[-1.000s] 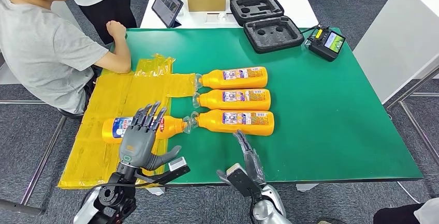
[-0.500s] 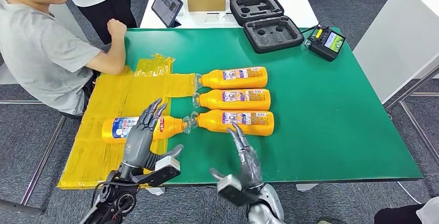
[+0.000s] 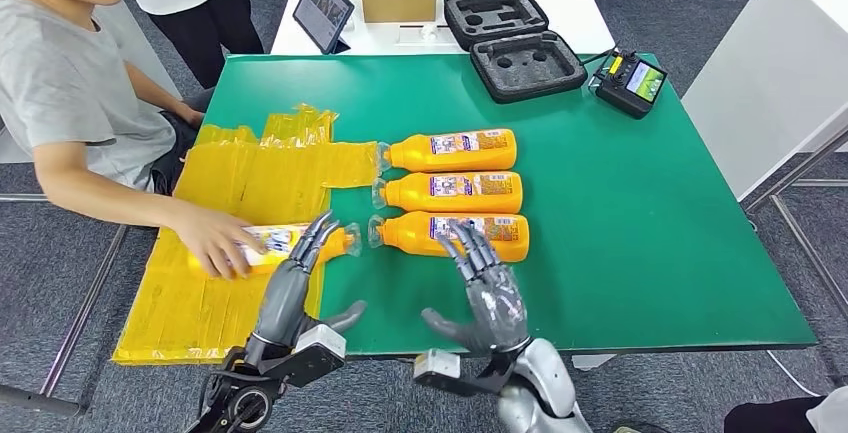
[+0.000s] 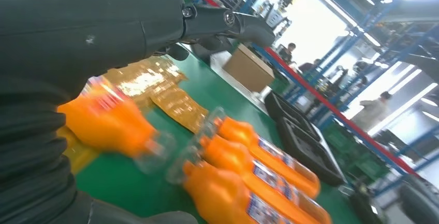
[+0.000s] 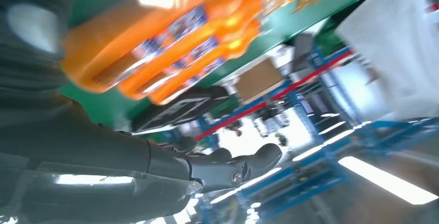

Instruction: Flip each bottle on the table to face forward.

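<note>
Since a second ago, the lone bottle (image 3: 275,246) on the yellow sheet (image 3: 240,193) has been covered by a person's hand (image 3: 215,240), which was up by the far table edge before. The robot's two hands have also been moved: the left hand (image 3: 290,288) is now lower and more on its side, and the right hand (image 3: 487,283) has been raised toward the bottles.

The lone bottle is laid flat with its long side running left to right, its clear cap pointing right toward the three other bottles. It is found just ahead of the left hand's fingertips (image 3: 322,225), so the left hand is the nearer one. The fingers are spread apart and nothing is held. The bottle is being touched by the person, so it should not be grabbed yet.

The three other bottles are laid side by side on the green table (image 3: 650,253), caps pointing left. The nearest bottle (image 3: 450,234) is right in front of the right hand, and its fingers are over it. Whether it is touched cannot be told. This hand is spread wide too and holds nothing. The middle bottle (image 3: 450,191) and the far bottle (image 3: 450,149) are further back. In the left wrist view, the orange bottles (image 4: 243,167) are seen ahead of the hand.
</note>
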Robot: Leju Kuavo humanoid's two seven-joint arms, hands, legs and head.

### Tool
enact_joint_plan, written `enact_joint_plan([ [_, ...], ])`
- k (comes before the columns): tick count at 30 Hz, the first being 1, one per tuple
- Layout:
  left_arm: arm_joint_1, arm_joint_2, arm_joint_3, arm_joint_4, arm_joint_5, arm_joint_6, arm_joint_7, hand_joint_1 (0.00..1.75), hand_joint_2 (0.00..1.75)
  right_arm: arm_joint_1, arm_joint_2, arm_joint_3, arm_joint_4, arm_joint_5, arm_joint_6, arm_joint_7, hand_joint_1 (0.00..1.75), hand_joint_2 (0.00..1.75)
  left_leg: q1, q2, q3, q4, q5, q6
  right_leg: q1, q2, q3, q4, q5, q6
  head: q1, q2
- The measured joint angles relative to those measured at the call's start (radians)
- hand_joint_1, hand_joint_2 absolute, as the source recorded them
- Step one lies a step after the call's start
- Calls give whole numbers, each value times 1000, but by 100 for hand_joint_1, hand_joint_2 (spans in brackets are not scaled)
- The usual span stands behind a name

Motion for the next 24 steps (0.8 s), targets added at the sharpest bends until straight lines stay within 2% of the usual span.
enact_joint_plan([
  [4,0,-14,-17,0,20,-11,-12,0,175,-57,-20,-52,70,-11,0,-7,0,175,0,0,0,0,0,0,0,0,0,0,0,0,0,0],
  [11,-4,-26,-32,-1,35,-12,-27,0,175,-115,-41,-112,166,87,0,29,0,175,0,0,0,0,0,0,0,0,0,0,0,0,0,0],
  [19,-48,-41,-65,16,62,-31,-59,0,175,-264,-87,-124,392,153,0,74,0,175,-1,0,0,0,1,1,-1,0,0,0,1,1,0,0],
  [24,-75,-48,-80,37,75,-31,-67,0,175,-317,-96,-124,487,168,0,89,0,175,-1,0,0,1,1,1,-1,0,0,0,1,2,0,0],
])
